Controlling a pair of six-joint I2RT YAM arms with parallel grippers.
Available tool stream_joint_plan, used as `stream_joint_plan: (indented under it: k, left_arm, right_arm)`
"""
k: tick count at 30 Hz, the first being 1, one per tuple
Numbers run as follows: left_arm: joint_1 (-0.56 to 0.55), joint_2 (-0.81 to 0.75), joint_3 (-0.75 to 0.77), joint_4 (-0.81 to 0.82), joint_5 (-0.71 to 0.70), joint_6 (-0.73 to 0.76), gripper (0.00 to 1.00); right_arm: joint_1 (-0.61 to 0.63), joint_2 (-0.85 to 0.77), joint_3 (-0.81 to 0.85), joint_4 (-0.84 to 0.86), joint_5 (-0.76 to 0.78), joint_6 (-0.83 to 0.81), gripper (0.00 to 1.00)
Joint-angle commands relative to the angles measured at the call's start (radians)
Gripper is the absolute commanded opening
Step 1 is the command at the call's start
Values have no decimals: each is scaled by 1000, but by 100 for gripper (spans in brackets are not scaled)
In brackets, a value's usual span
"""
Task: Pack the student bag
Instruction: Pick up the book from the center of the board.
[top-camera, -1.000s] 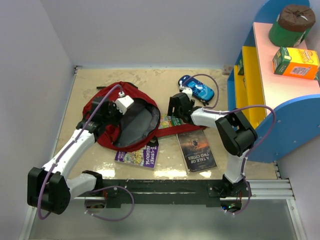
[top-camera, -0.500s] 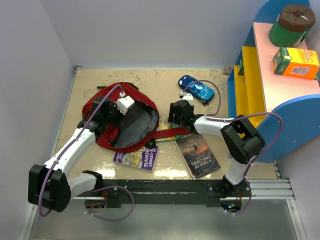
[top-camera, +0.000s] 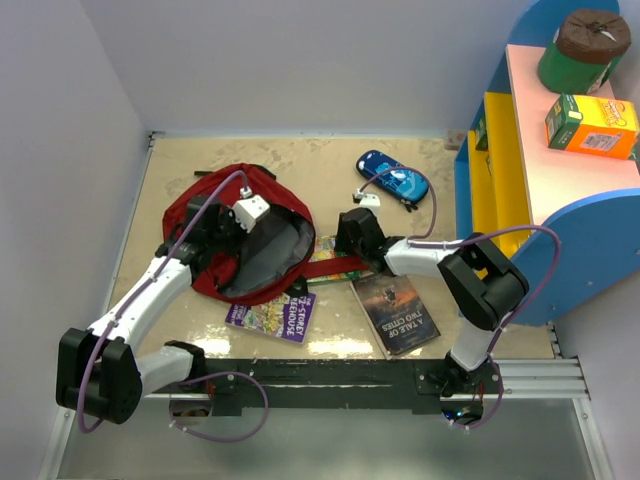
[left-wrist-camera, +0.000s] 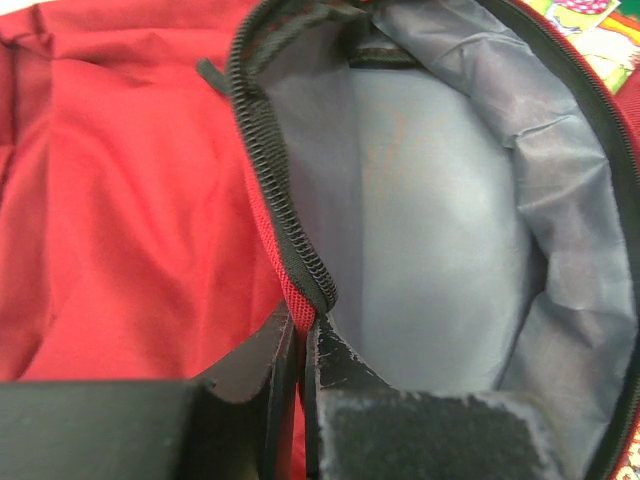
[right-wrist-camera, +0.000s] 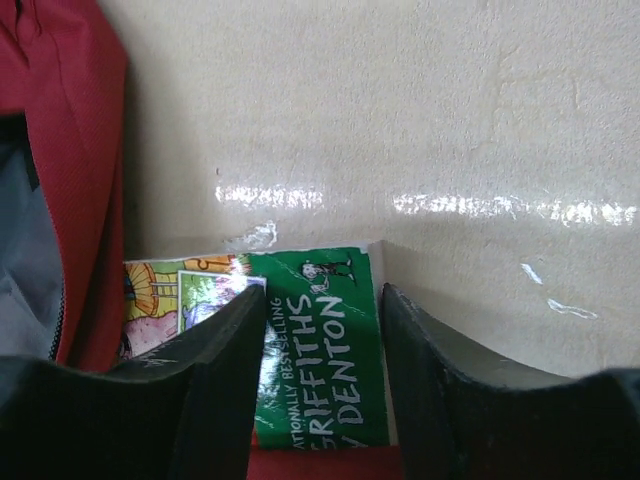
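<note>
The student bag lies on the tan table at centre left of the overhead view. Its mouth gapes toward the right, showing the grey lining. The left gripper is clamped on the bag's black zipper edge at the upper rim of the opening, with red fabric pinched between the two fingers. The right gripper sits at frame centre with its fingers spread apart, low over the top edge of a green paperback lying just right of the bag; whether the pads touch the cover cannot be told. A red strap crosses that book. A purple paperback pokes out from under the bag's lower edge, and "A Tale of Two Cities" lies to the lower right. A blue pencil case rests apart, toward the upper right, near the coloured shelf unit.
</note>
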Motion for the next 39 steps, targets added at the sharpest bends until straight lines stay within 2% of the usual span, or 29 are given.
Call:
stream_joint_plan:
  k: [1, 3, 4, 10, 17, 23, 25, 28, 30, 34, 39]
  left_arm:
    - [6, -12, -8, -3, 17, 6, 0]
    - [6, -15, -9, -6, 16, 10, 0]
    - [6, -16, -9, -6, 16, 12, 0]
    - [6, -27, -17, -6, 5, 21, 0]
    - [6, -30, -34, 23, -20, 1, 0]
    - [6, -24, -44, 35, -23, 1, 0]
    - [4, -27, -45, 34, -27, 4, 0]
    - [6, -30, -46, 36, -35, 10, 0]
    - [4, -29, -46, 40, -33, 10, 0]
    - [6, -9, -41, 48, -20, 3, 0]
    - [6, 7, -26, 46, -9, -6, 0]
  right_arm:
    - [17, 52, -53, 52, -76, 29, 37]
    - [18, 69, -53, 66, -92, 28, 22]
    - [17, 67, -53, 67, -95, 26, 1]
    - [17, -80, -59, 57, -64, 8, 0]
    - [24, -313, 56, -67, -70, -38, 0]
    - [81, -489, 69, -162, -40, -37, 0]
    - [121, -549, 50, -178, -21, -4, 0]
    - [199, -675, 3, -287, 55, 60, 0]
    - [272, -770, -37, -403, 158, 139, 0]
    - [331, -886, -108, -612, 273, 285, 0]
    - [337, -870, -195, -759, 330, 396, 0]
